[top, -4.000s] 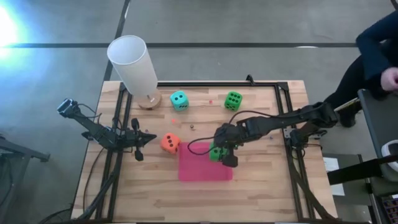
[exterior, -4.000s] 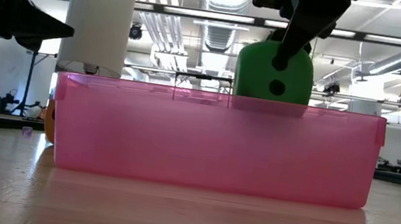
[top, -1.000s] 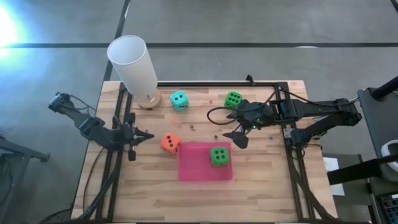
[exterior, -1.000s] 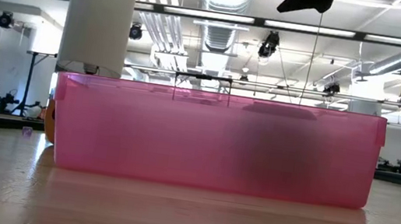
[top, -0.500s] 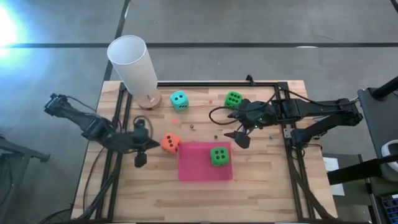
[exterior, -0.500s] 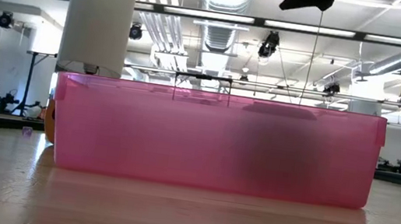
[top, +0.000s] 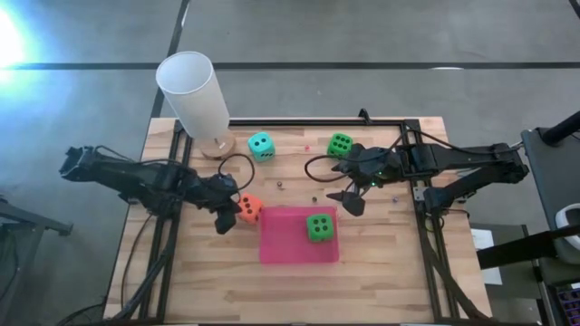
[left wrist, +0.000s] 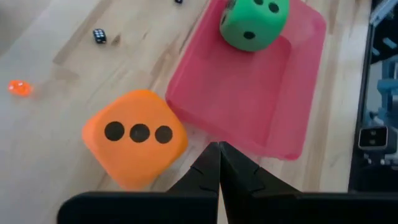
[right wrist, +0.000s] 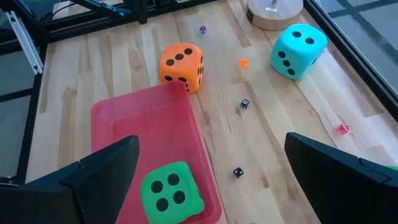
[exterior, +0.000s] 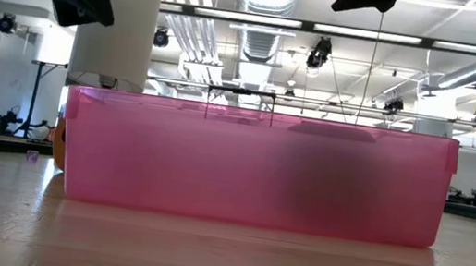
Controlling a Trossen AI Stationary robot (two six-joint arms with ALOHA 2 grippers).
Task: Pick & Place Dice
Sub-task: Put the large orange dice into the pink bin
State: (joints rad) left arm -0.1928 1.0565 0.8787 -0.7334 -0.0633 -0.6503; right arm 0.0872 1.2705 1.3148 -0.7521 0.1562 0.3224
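Reaching in from the table's left edge, the left gripper [top: 224, 215] now hovers, fingers pressed together, beside the orange die [top: 247, 208] against the pink bin [top: 276, 246], while the right gripper [top: 349, 195] waits spread wide.

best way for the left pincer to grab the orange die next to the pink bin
Probably from straight above, fingers closing on two opposite side faces of the orange die. It sits flat on the table with its three-pip face up, beside the pink bin; choose the pair of faces running away from the bin wall, so neither finger has to squeeze between them. The left pincer, now shut, must open first.
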